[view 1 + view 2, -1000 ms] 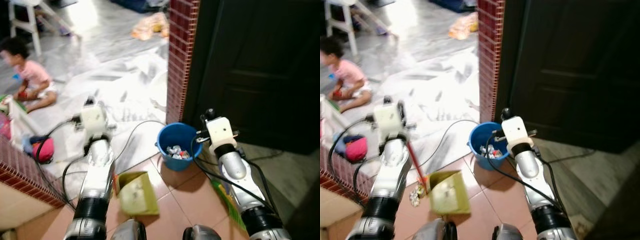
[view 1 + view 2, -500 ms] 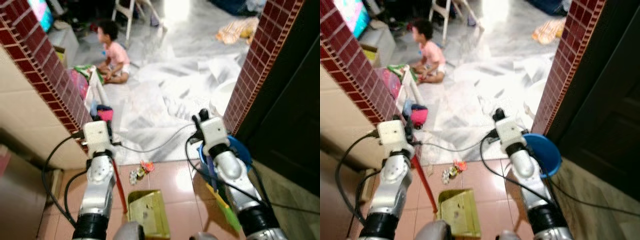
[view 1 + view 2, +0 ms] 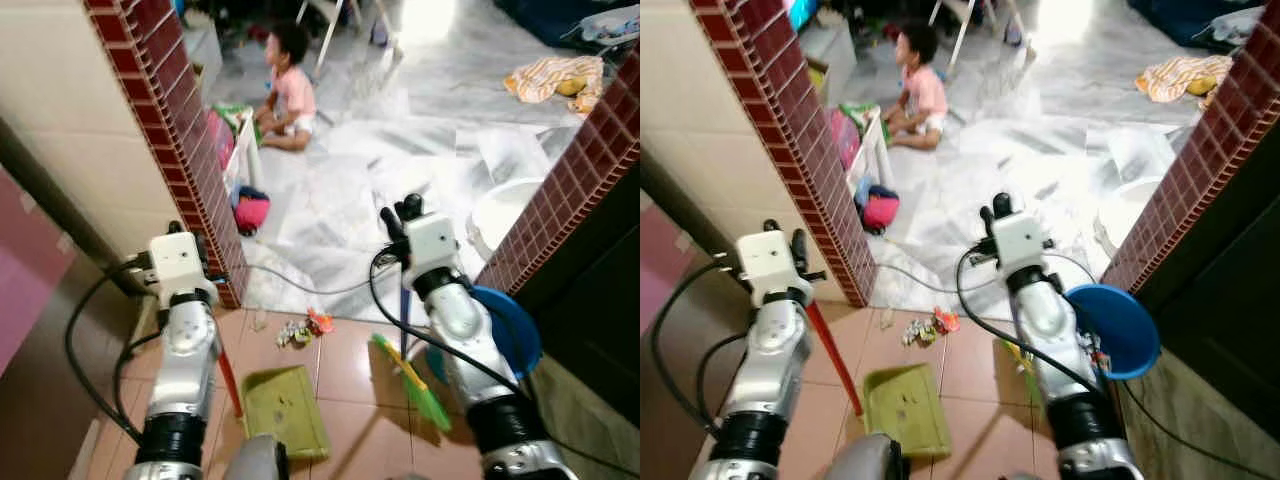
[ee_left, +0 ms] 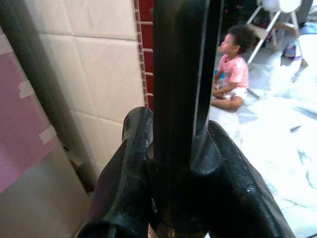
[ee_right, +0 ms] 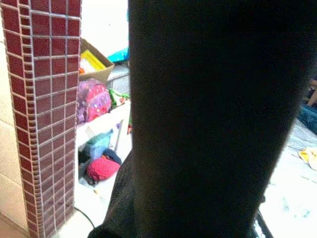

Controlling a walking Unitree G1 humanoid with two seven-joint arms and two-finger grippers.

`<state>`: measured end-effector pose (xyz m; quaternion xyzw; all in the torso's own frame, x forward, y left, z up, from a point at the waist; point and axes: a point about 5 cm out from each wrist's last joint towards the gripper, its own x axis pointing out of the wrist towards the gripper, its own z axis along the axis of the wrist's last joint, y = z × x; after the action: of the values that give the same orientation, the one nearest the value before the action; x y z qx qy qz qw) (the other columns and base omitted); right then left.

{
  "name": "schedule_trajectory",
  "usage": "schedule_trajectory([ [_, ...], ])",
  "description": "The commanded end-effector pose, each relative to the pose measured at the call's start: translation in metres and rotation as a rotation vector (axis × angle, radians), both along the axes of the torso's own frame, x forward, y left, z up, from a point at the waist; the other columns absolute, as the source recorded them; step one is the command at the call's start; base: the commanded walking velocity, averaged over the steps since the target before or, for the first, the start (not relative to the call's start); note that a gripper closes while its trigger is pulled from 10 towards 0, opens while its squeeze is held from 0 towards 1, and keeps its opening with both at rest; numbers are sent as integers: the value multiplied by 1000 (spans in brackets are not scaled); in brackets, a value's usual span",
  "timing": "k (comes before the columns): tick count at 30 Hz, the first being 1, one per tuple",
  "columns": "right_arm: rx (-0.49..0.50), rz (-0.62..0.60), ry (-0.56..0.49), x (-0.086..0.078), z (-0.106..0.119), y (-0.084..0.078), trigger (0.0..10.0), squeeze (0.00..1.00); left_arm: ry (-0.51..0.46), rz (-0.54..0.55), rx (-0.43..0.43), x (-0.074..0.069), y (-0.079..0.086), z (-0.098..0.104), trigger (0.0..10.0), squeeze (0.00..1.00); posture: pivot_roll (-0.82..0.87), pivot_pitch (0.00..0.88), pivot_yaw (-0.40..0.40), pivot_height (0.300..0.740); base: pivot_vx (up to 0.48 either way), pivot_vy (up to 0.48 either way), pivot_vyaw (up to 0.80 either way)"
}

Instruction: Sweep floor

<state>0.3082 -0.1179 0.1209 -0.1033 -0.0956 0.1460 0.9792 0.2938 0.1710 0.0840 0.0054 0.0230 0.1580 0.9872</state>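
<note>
The left tool is clamped on the red dustpan handle; the right tool is closed on the broom handle. Litter lies on the tiles between a brick pillar and a blue bucket. A child sits beyond on the marble floor.

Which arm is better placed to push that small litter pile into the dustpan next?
Right, probably. The right gripper holds the broom, whose green bristles lie just right of the litter. The left gripper is clamped on the red handle of the green dustpan, resting just short of the pile.

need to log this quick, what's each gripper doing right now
Left gripper: shut on the dustpan handle.
Right gripper: holding the broom; fingers shut on its handle.
</note>
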Motion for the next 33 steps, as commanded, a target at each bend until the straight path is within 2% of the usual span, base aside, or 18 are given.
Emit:
schedule_trajectory([
  [1, 2, -18, -58, 2, 12, -5, 10000, 0, -46, -22, 33, 5, -3, 12, 10000, 0, -65, 0, 51, 740, 0, 480, 0],
  [8, -10, -32, -74, 1, 13, -4, 10000, 0, -50, -33, 36, 5, -4, 12, 10000, 0, -64, 0, 54, 740, 0, 451, 0],
  [12, -28, -41, -101, 0, 15, -4, 10000, 0, -71, -58, 48, 5, -5, 14, 10000, 0, -63, 0, 55, 740, 0, 0, 0],
  [14, -38, -43, -122, 1, 19, -3, 10000, 0, -91, -68, 44, 6, -2, 18, 10000, 0, -60, 0, 53, 740, 0, 0, 797],
  [16, -31, -41, -125, 1, 20, -2, 10000, 0, -95, -63, 51, 7, 0, 20, 10000, 0, -59, 0, 53, 740, 336, 0, 619],
  [28, -38, -36, -170, 0, 25, -4, 10000, 0, -91, -85, 47, 7, -6, 19, 10000, 0, -65, 0, 53, 740, 451, 0, 0],
  [33, -46, -33, -180, 1, 28, -5, 10000, 0, -98, -38, 68, 5, -3, 20, 10000, 0, -62, 0, 49, 740, 180, 0, 0],
])
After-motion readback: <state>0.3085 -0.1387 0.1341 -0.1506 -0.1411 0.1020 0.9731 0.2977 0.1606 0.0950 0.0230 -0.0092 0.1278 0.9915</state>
